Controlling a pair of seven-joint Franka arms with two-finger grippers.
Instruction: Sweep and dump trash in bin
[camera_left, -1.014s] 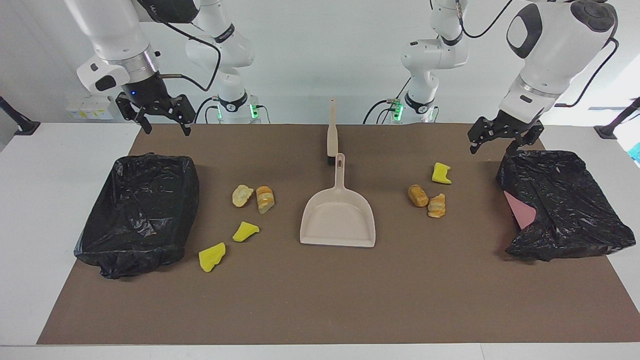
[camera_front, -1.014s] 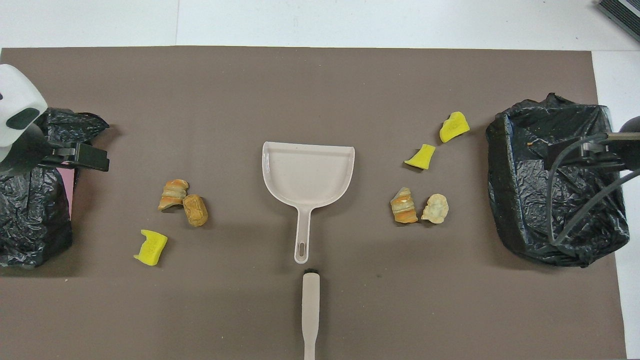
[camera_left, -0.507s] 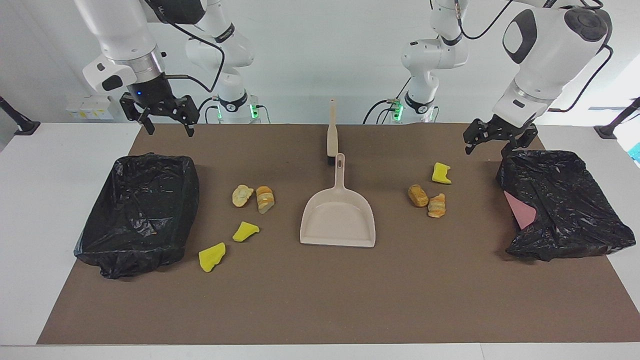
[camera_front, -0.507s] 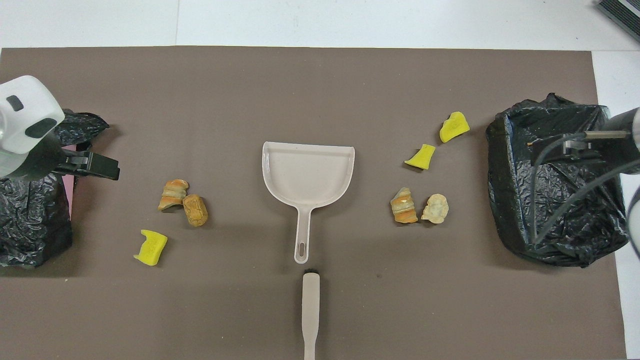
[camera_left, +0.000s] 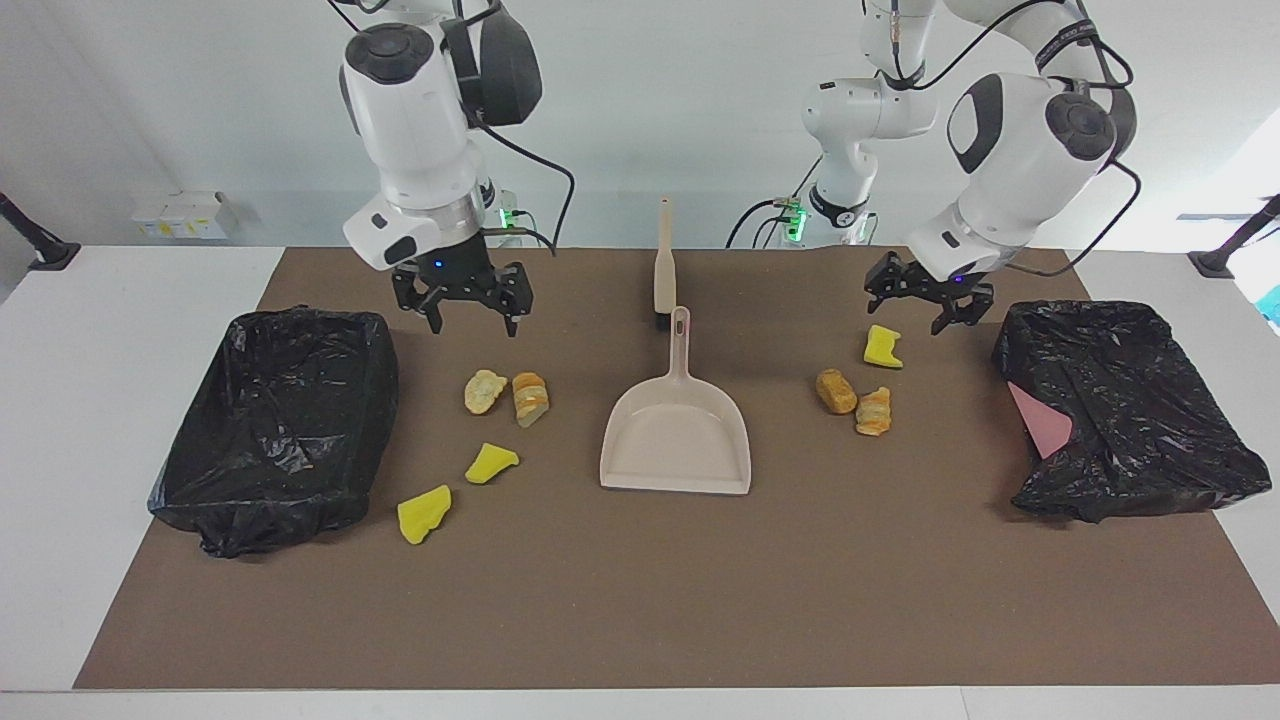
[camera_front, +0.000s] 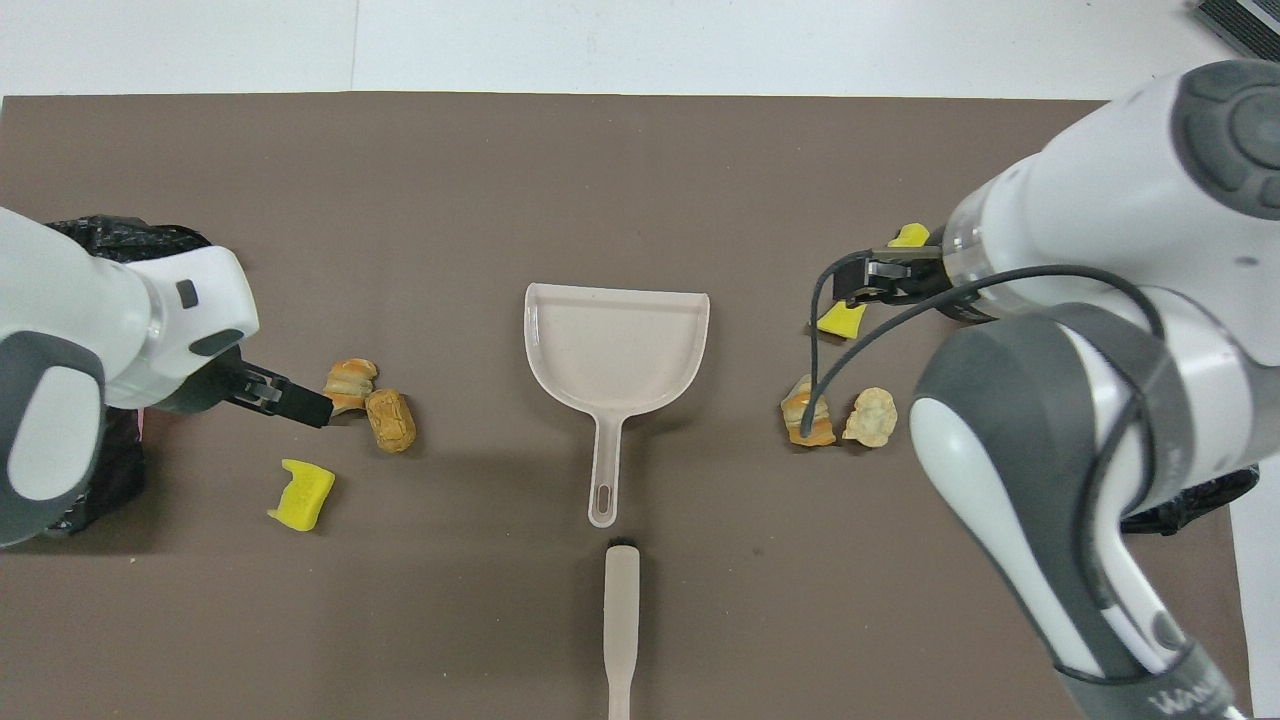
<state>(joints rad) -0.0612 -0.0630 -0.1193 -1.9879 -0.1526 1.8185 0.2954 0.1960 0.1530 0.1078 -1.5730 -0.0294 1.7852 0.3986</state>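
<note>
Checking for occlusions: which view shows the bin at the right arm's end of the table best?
The facing view: the black-bagged bin lies fully visible with its open top and rim. In the overhead view the right arm covers nearly all of it; only a strip of black bag shows.

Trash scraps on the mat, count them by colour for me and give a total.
Yellow sponge chunks: 3
Tan-orange bread lumps: 4
Total: 7
</note>
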